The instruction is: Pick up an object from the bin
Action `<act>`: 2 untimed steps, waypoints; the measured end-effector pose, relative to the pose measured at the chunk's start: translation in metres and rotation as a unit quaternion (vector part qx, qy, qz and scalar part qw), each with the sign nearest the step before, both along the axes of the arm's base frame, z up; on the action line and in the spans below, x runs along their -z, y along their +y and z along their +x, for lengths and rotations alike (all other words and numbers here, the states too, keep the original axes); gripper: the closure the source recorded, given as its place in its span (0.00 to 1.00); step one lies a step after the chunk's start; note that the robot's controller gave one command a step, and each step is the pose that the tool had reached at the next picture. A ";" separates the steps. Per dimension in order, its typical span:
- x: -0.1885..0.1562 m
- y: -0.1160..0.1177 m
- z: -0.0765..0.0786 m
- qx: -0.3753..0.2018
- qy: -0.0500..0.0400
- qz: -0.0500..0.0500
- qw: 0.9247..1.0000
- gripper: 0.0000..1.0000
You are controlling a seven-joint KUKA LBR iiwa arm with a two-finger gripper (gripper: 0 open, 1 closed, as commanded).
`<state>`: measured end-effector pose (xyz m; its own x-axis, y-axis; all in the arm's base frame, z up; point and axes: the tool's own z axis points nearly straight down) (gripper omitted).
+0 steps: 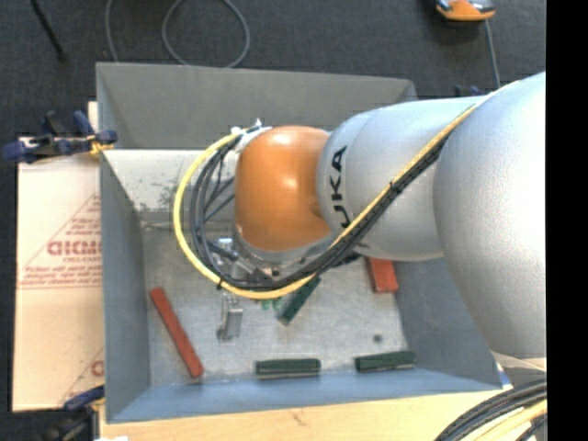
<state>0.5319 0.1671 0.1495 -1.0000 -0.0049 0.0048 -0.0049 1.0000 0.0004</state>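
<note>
Gripper (230,322) hangs low in the bin (124,274), left of centre in the frame, below the arm's orange wrist cover (276,186) and its loop of yellow and black cables (197,246). Whether it is apart or together cannot be told from this angle. It stands over bare grey floor between two things, both near it but apart from it. To its left a long red bar (175,332) lies slantwise, running from the middle left down toward the lower edge. To its right is a dark green piece (296,305), partly hidden under the cables. Along the lower wall lie two dark green flat bars, one (288,367) below centre and one (384,363) further right, apart from each other. A short red block (383,276) lies at the right, close under the arm's grey body (432,182).
</note>
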 end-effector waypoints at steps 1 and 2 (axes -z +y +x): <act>-0.014 -0.117 0.035 0.168 -0.006 -0.001 0.986 0.00; 0.084 -0.132 -0.012 0.176 0.001 -0.002 0.984 0.00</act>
<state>0.5195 0.0355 0.0658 -0.9400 0.3410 0.0051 0.3410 0.9400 -0.0039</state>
